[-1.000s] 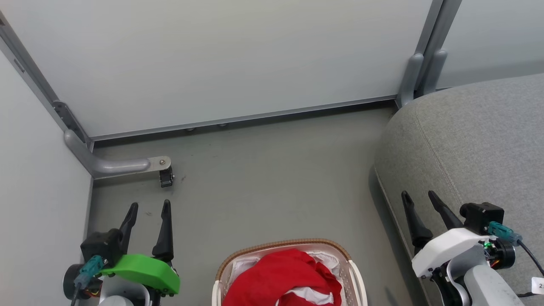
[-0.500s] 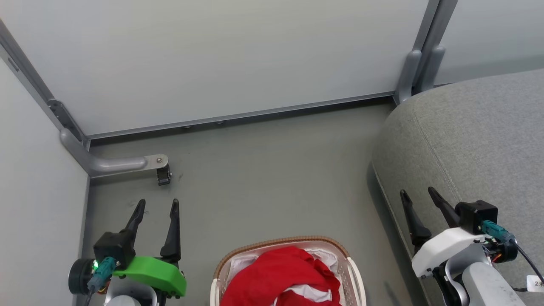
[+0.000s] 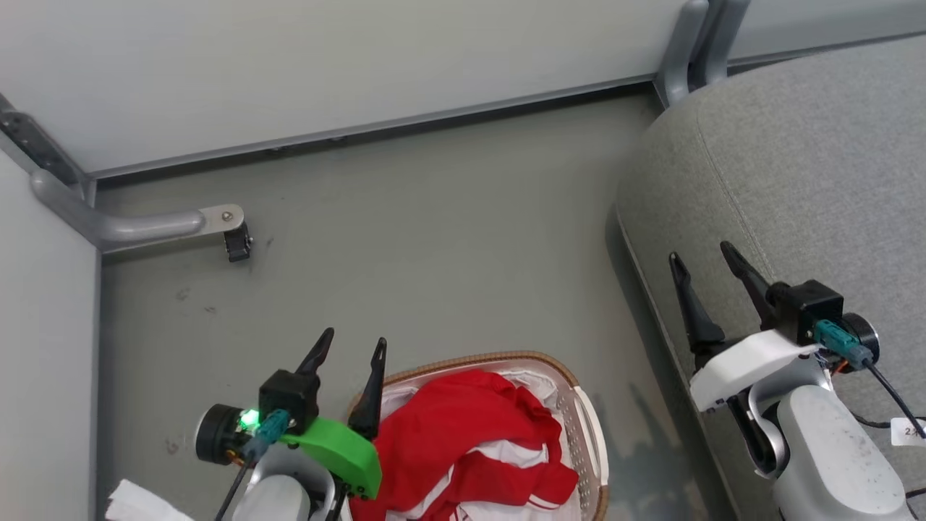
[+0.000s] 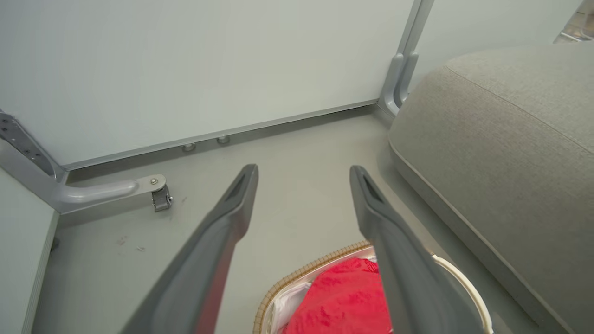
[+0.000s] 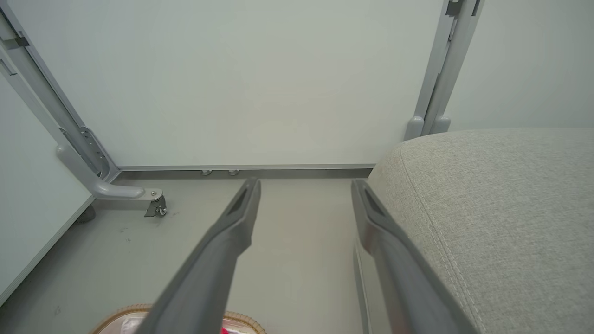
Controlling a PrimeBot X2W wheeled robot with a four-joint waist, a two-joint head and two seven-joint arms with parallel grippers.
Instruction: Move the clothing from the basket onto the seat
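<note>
Green-shelled at the wrist, the left gripper hovers low at the left end of the laundry basket. Its two dark fingers point up the head view, spread apart with nothing between them, and the inner finger crosses the brown woven rim. The right gripper, under a white shell, hangs at the front edge of the sofa seat, its fingers likewise parted and empty over the grey upholstery. The basket stands on the grey floor near the seat but apart from it. The clothing lies heaped inside the basket, crumpled red fabric with white, red-striped trim on top of the white liner. The basket's near end is cut off by the bottom edge of the head view, and the left arm covers part of its left rim. How many garments make up the heap cannot be told. A crumpled white object at the lower left corner is cut off and too unclear to identify.
</note>
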